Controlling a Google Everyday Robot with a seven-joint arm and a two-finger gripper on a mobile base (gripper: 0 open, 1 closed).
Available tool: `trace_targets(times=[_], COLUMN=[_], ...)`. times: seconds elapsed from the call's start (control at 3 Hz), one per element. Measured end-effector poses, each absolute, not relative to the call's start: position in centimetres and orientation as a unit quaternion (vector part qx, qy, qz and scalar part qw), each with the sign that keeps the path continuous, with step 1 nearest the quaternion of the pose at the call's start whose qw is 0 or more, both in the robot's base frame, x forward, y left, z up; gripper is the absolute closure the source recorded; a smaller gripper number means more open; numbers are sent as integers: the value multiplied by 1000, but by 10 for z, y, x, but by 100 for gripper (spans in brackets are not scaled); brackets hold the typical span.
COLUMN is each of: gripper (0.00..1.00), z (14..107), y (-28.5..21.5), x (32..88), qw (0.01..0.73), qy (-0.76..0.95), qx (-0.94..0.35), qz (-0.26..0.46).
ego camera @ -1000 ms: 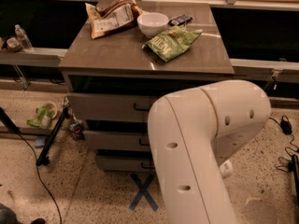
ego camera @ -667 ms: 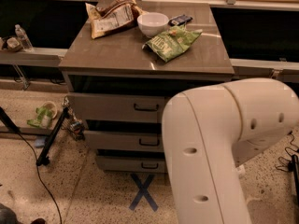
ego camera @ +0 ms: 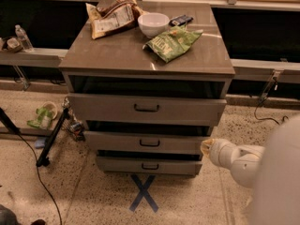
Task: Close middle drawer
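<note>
The middle drawer [ego camera: 149, 142] is the second of three grey-taupe drawers in the cabinet, with a small dark bar handle at its centre. It stands pulled out a little, with a dark gap above its front panel. My gripper [ego camera: 206, 147] is at the end of the white arm [ego camera: 262, 172], which comes in from the lower right. It is at the right end of the middle drawer's front, touching it or very close to it.
The top drawer [ego camera: 146, 109] and bottom drawer [ego camera: 149, 165] also stand slightly out. The cabinet top [ego camera: 112, 55] holds a white bowl [ego camera: 153, 23] and chip bags [ego camera: 173, 42]. A blue tape X [ego camera: 143, 192] marks the floor in front. A black stand leg [ego camera: 52, 137] and cables lie at the left.
The white arm has swung from the middle of the view to the lower right, uncovering the drawers. The gripper now sits at the middle drawer's right end.
</note>
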State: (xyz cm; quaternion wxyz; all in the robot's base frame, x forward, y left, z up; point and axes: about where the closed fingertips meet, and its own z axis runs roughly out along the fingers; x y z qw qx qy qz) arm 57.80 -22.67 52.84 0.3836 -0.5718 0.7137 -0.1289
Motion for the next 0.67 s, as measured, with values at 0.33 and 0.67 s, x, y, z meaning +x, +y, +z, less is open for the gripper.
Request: trace_targets(times=[0.33, 0.67], gripper=[85, 62], z=[547, 543], y=[-199, -190], x=[545, 539], qw=[364, 351], qy=[716, 717], qx=[-589, -597], qz=[-89, -78])
